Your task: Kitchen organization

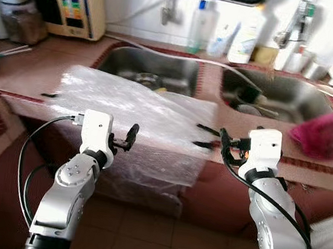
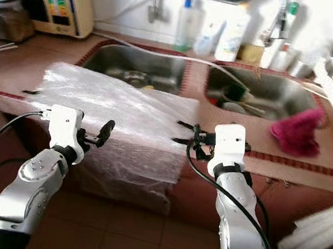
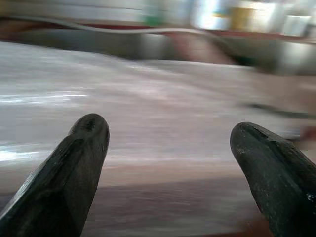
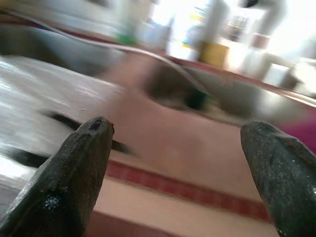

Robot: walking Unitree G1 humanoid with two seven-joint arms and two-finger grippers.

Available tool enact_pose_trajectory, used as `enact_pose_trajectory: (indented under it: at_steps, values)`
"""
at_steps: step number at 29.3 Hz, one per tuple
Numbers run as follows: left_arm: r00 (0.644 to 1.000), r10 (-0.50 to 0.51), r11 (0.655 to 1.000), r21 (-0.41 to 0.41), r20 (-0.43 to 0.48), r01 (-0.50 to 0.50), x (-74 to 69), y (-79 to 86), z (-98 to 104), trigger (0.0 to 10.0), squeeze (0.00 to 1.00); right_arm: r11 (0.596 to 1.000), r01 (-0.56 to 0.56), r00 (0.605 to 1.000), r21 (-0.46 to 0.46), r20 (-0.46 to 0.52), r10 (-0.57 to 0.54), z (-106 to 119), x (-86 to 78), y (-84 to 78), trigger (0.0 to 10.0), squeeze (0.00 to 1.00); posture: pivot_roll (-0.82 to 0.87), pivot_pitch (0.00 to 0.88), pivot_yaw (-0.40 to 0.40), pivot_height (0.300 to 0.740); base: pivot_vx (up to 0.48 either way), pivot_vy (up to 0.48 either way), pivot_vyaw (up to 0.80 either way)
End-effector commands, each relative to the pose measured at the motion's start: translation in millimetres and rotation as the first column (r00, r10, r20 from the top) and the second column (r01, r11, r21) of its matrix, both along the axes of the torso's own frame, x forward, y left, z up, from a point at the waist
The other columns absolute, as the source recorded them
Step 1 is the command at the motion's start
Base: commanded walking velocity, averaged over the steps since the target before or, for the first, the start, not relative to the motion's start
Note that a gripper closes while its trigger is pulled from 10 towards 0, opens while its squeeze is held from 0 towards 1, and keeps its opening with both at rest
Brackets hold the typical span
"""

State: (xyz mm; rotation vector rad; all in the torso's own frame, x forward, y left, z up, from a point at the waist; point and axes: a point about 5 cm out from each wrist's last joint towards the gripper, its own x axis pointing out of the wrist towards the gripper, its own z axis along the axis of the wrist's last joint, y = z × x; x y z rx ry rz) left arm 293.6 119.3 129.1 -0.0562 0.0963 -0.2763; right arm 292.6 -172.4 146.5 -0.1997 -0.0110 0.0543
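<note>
A clear plastic sheet (image 1: 138,106) lies over the counter's front edge in front of the left sink basin (image 1: 152,68) and hangs down the cabinet face. Short black strips (image 1: 205,129) mark its right edge. My left gripper (image 1: 127,138) is open just in front of the sheet's hanging part, and its wrist view shows the sheet (image 3: 163,108) between and beyond the spread fingers. My right gripper (image 1: 225,145) is open at the counter edge, just right of the sheet, nothing between its fingers (image 4: 74,173). A pink cloth (image 1: 318,134) lies on the counter at the right.
The right sink basin (image 1: 279,96) holds dishes. Bottles (image 1: 202,25) stand behind the sinks, with a tap (image 1: 294,22) to their right. A beige appliance (image 1: 75,1) stands at the back left. A white hose (image 1: 181,54) runs across the sinks. Tiled floor (image 1: 152,238) lies below.
</note>
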Motion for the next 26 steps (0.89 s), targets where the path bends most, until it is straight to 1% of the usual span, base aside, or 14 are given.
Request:
enact_pose_trajectory:
  at_steps: [1,9,12,26]
  values:
    - [1.000,0.012,1.000,0.019,0.008,-0.012,1.9,7.0,2.3,10.0,0.00,1.000,-0.006,1.000,0.011,0.011,0.006,3.1,1.0,3.9,10.0,0.00,-0.03,0.000,-0.004,0.740,0.000,-0.349,-0.74]
    - [1.000,0.009,1.000,0.017,0.000,-0.009,1.4,5.8,-0.4,10.0,0.00,1.000,-0.008,1.000,0.009,0.008,0.008,2.2,1.8,3.8,10.0,0.00,-0.02,0.000,-0.006,0.740,0.000,-0.330,-0.70]
    - [1.000,0.007,1.000,0.020,-0.001,-0.007,1.4,5.5,-1.1,10.0,0.00,1.000,-0.010,1.000,0.009,0.009,0.010,2.5,2.2,4.0,10.0,0.00,-0.03,0.000,-0.007,0.740,0.000,-0.305,-0.46]
    - [1.000,-0.003,1.000,0.025,-0.018,0.003,3.5,5.8,-5.4,10.0,0.00,1.000,-0.015,1.000,0.006,0.013,0.015,2.7,3.4,5.2,10.0,0.00,-0.03,0.000,-0.005,0.740,0.000,-0.307,0.00]
